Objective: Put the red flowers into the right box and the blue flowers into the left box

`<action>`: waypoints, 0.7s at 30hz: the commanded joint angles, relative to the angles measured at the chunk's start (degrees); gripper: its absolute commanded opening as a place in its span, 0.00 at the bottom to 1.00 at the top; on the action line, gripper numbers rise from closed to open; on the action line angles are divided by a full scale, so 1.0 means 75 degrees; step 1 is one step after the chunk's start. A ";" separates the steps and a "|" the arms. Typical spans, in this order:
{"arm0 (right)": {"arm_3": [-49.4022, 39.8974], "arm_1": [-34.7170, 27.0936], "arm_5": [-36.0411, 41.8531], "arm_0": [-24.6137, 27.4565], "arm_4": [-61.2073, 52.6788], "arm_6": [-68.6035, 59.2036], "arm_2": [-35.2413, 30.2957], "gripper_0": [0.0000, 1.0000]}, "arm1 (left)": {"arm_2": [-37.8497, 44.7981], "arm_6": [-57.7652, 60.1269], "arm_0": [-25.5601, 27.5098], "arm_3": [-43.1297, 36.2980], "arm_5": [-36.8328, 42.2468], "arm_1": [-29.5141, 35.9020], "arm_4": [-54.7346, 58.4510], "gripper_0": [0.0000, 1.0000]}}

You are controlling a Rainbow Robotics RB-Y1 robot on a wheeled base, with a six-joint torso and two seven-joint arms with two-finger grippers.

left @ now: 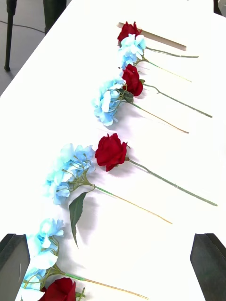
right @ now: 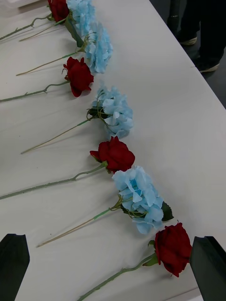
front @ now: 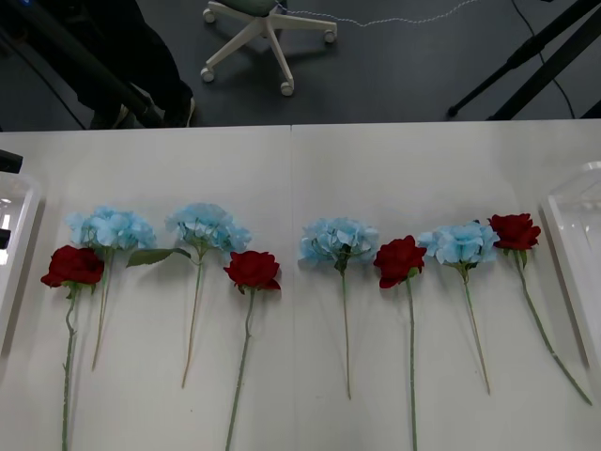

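Four red flowers [front: 254, 270] – tight velvety heads on thin green stems – lie mixed with four frilly, pale blue flowers [front: 339, 240] in one row on the smooth white table [front: 376, 169], between the clear left box [front: 14, 216] and right box [front: 575, 225]. The right gripper [right: 112, 270] is spread wide and empty, with the end rose [right: 173, 248] just beside one black finger. The left gripper [left: 110, 268], equally wide and empty, hangs near the row's other end.
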 commanded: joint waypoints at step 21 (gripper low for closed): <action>-0.0006 -0.0009 0.0000 -0.0001 -0.0006 0.0001 -0.0003 1.00 | -0.0107 0.0289 -0.0025 -0.0547 0.0273 0.0597 -0.0143 1.00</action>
